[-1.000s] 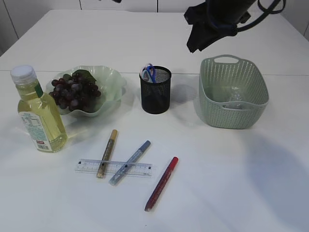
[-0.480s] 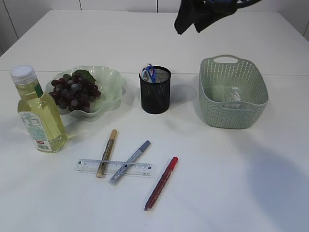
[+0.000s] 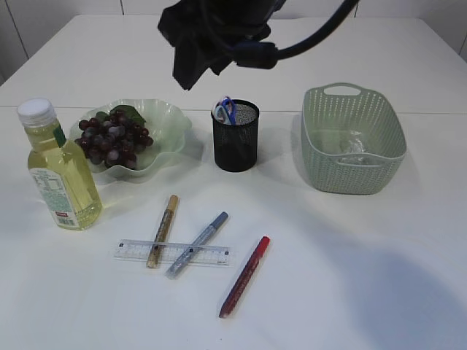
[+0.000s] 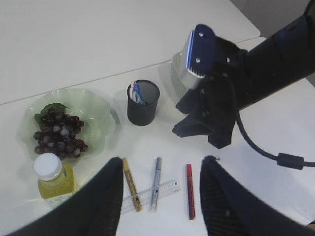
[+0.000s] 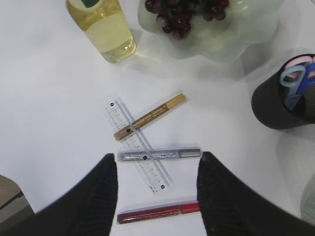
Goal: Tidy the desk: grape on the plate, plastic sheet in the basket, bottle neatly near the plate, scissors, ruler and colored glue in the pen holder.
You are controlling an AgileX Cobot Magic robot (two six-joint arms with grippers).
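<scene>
Dark grapes (image 3: 113,140) lie on the pale green plate (image 3: 166,117), with the bottle (image 3: 58,171) of yellow liquid to its left. Scissors (image 3: 223,109) stand in the black mesh pen holder (image 3: 235,138). The clear plastic sheet (image 3: 354,147) lies in the green basket (image 3: 352,171). A clear ruler (image 3: 211,255) lies on top of a gold glue (image 3: 162,230) and a silver glue (image 3: 198,233), and a red glue (image 3: 244,275) lies to the right. My right gripper (image 5: 157,158) hangs open and empty high above the space between plate and pen holder. My left gripper (image 4: 162,160) is open and empty too, high above the table.
My right arm (image 3: 219,29) reaches in from the upper right and crosses above the pen holder and the plate. In the left wrist view that arm (image 4: 231,83) hides most of the basket. Bare white table (image 3: 350,277) lies in front of the basket.
My right arm has swung left from above the basket to above the space between plate and pen holder. Nothing on the table has moved.
</scene>
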